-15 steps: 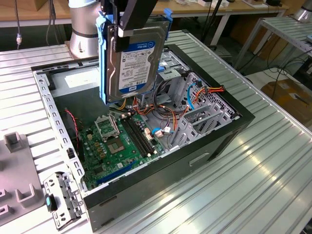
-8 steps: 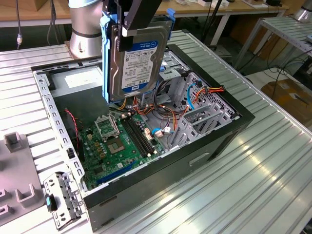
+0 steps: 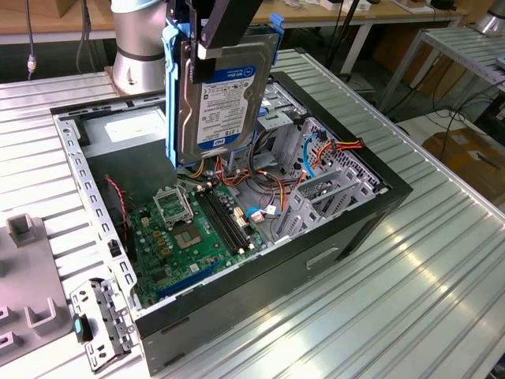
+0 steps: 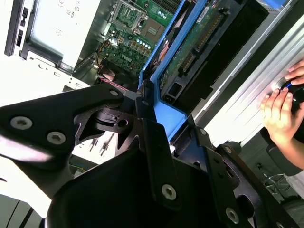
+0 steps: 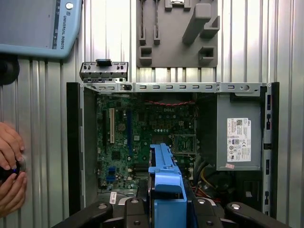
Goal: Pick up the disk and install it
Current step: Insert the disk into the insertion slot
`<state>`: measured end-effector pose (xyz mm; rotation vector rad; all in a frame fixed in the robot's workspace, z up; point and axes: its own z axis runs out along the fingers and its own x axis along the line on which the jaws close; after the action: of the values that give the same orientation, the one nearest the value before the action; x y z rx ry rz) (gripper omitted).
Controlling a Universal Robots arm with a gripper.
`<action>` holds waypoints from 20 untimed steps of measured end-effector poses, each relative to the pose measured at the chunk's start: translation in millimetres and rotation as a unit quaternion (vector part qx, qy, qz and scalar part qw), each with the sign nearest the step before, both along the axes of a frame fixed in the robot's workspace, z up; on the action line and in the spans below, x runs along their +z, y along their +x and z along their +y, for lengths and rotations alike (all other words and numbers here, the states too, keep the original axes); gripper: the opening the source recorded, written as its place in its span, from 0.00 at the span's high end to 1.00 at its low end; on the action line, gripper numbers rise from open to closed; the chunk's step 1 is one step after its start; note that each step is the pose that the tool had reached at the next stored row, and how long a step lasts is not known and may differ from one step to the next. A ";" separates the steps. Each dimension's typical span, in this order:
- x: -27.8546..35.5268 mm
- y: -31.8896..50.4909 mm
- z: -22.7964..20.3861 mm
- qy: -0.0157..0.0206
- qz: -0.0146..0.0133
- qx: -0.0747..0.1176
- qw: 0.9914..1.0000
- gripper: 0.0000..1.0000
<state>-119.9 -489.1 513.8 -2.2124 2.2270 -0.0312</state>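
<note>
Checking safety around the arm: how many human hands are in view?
2. One hand and a second hand sit together at the edge of the metal table, beside the open computer case, apart from the gripper holding the disk. More may be out of frame.

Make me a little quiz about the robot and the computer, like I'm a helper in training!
1. True or false: the disk lies flat inside the case.
2. What holds the disk? A a hook, B the gripper, C a magnet.
3. Fill the gap: the disk's side rails are ____.
Key: 1 false, it hangs upright above the open case; 2 B; 3 blue.
</note>
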 end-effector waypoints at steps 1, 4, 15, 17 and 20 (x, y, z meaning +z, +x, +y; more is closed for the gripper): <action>0.0 0.0 0.0 0.000 0.000 0.000 1.000 0.63; 0.0 0.1 0.0 0.000 0.000 0.000 1.000 0.63; -0.1 0.1 -17.3 0.000 0.000 0.000 1.000 0.63; -0.1 0.1 -22.8 0.000 0.000 0.000 1.000 0.63; -0.2 0.2 -26.9 0.000 0.000 0.000 1.000 0.63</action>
<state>-119.7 -516.0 513.6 -2.2127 2.2272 -0.0318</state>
